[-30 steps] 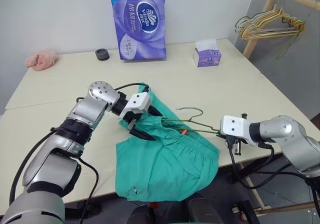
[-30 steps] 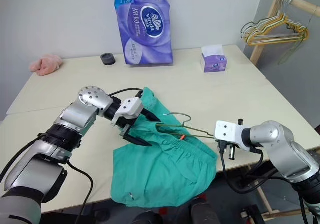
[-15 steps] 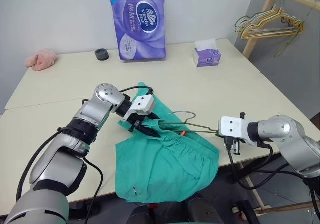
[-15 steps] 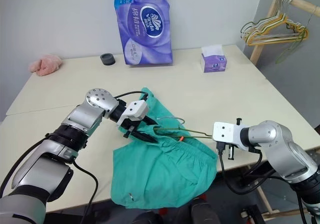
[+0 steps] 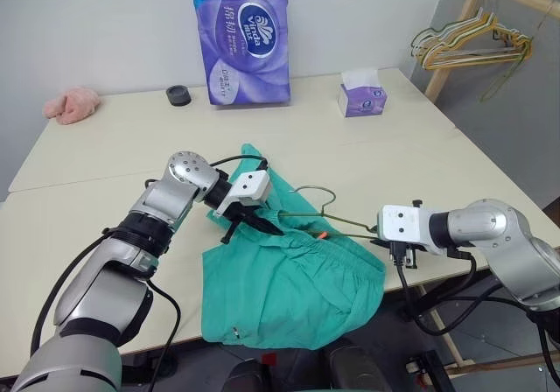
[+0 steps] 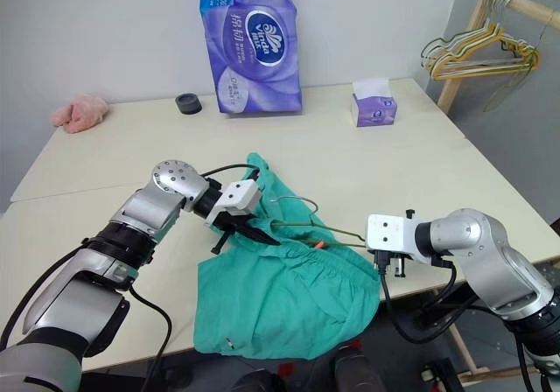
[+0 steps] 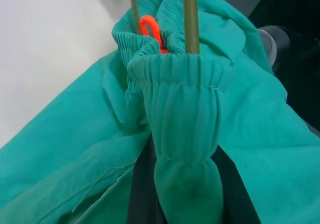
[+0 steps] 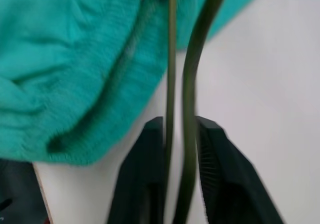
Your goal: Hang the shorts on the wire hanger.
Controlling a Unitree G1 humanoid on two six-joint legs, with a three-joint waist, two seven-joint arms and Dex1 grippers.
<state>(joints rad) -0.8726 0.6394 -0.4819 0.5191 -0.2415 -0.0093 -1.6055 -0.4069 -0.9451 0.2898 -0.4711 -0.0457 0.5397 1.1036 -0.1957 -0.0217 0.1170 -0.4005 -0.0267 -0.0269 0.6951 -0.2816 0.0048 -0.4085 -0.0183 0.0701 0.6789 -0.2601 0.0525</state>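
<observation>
The teal-green shorts (image 5: 289,287) lie at the table's front edge, with their lower part hanging over it. My left gripper (image 5: 265,227) is shut on the gathered waistband (image 7: 182,99), and the cloth is bunched between its black fingers (image 7: 141,194). The orange drawstring (image 7: 151,29) shows just past it. The wire hanger (image 8: 192,59) runs from the waistband towards my right gripper (image 8: 180,129). Its hook (image 5: 332,201) stands up above the cloth. The right gripper's fingers (image 8: 150,149) sit loosely around the hanger's two wires.
A purple tissue-roll pack (image 5: 242,38) stands at the table's back, a small tissue box (image 5: 362,94) to its right. A black round thing (image 5: 178,95) and a pink cloth (image 5: 72,103) lie at the back left. Yellow-green hangers (image 5: 468,42) hang on a wooden rack off the table's right.
My left gripper's fingers stood open around the waistband and have closed on it. The hanger's hook and my right gripper have shifted a little to the left.
</observation>
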